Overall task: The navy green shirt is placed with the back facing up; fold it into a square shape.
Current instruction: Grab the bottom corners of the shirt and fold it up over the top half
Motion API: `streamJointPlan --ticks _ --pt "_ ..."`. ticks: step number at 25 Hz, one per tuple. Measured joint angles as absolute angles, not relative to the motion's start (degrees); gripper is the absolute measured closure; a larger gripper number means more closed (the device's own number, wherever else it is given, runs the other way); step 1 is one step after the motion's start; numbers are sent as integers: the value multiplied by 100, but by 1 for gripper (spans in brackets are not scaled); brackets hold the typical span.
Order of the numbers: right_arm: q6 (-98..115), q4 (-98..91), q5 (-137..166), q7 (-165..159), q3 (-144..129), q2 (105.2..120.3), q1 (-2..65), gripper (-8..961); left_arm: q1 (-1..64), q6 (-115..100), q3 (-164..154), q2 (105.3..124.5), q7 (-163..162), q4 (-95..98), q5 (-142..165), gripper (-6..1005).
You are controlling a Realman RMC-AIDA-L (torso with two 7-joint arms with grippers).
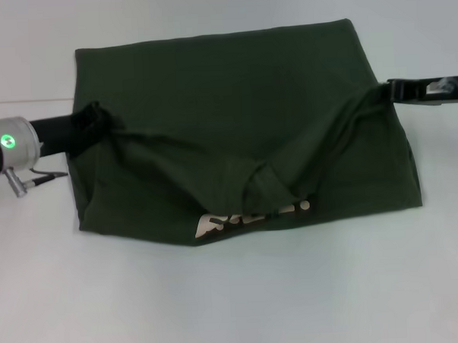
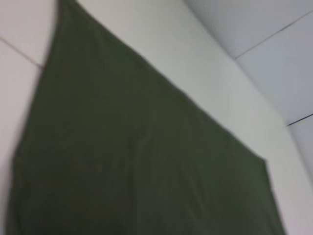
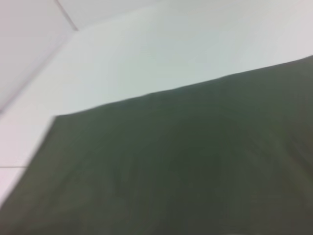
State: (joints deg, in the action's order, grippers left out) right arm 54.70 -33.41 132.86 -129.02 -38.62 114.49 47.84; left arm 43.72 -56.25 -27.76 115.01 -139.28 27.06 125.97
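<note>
The navy green shirt (image 1: 234, 103) lies spread on the white table, with its near part lifted and sagging in a fold between my two grippers. A pale printed logo (image 1: 250, 218) shows on the turned-over cloth near the front edge. My left gripper (image 1: 90, 123) is at the shirt's left side, wrapped in bunched fabric that it holds. My right gripper (image 1: 385, 92) pinches the shirt's right edge, and the cloth pulls taut toward it. The shirt's flat cloth fills the left wrist view (image 2: 137, 161) and the right wrist view (image 3: 186, 166); no fingers show there.
The white table (image 1: 235, 300) runs in front of the shirt and on both sides. A grey wall stands behind the table's far edge (image 1: 28, 101). My left arm's silver wrist with a green light (image 1: 7, 142) is at the left edge.
</note>
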Motion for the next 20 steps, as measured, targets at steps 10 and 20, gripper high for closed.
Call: streamJointPlan --ticks 10,20 --pt "4358 -3214 13272 -12925 -4364 11548 4888 909 4275 -5136 -2896 11636 -13912 3067 12546 997" --pt "3726 -3045 13294 -12875 -4637 11596 5226 907 4441 -4731 -3065 11717 -13882 3080 12553 996"
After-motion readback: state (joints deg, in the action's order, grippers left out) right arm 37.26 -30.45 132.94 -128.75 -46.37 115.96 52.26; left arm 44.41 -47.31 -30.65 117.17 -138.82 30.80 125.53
